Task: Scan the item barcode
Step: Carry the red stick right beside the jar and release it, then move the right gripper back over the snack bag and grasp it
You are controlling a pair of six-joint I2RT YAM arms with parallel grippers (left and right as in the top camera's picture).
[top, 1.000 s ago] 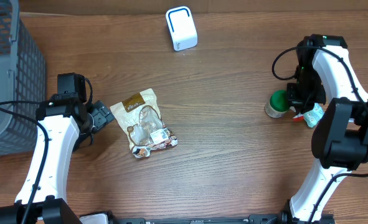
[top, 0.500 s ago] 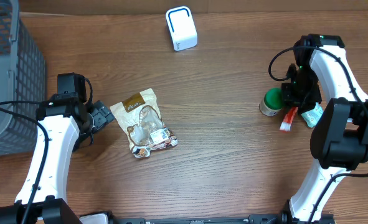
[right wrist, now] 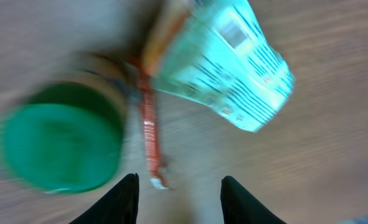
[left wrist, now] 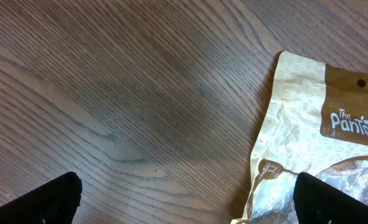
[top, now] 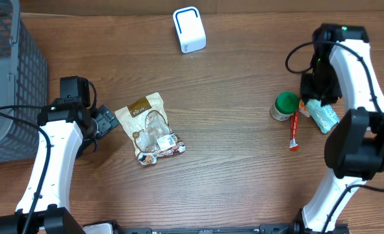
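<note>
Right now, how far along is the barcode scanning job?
Done: nothing that shows; no item sits near the white scanner. In hand: nothing. The left gripper stands open beside the snack pouch; the right gripper hangs open over the red stick lying by the green-lidded jar. Left: pick an item and present its barcode to the scanner.

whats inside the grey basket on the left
The grey basket shows only its mesh wall and bare grey inside, no item. Its left part lies outside the frame, unseen.

Left gripper [left wrist: 193,205] spread wide; right gripper [right wrist: 180,202] seemingly parted
</note>
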